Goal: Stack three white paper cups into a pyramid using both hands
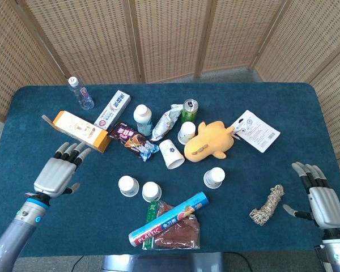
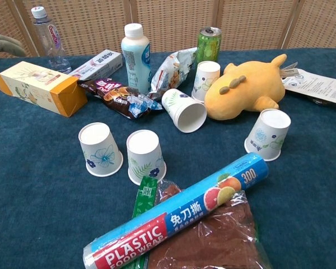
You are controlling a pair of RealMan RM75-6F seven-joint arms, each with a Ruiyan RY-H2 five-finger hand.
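We're looking at a staged test setup — a lab or demo corner, not a lived-in room. Woven rattan screen panels (image 1: 164, 37) are standing in a ring beyond the table, well ahead of the left hand (image 1: 56, 174) and shutting out any real room. A blue felt-covered table (image 1: 283, 102) is carrying a deliberately mixed jumble: a water bottle (image 1: 79, 92) and toothpaste box (image 1: 113, 109) lying out ahead of that hand, a plush toy (image 1: 211, 141) and a green can (image 1: 189, 110) sitting between the two hands, a rope bundle (image 1: 268, 204) resting just beside the right hand (image 1: 319, 197) — props, not household order.
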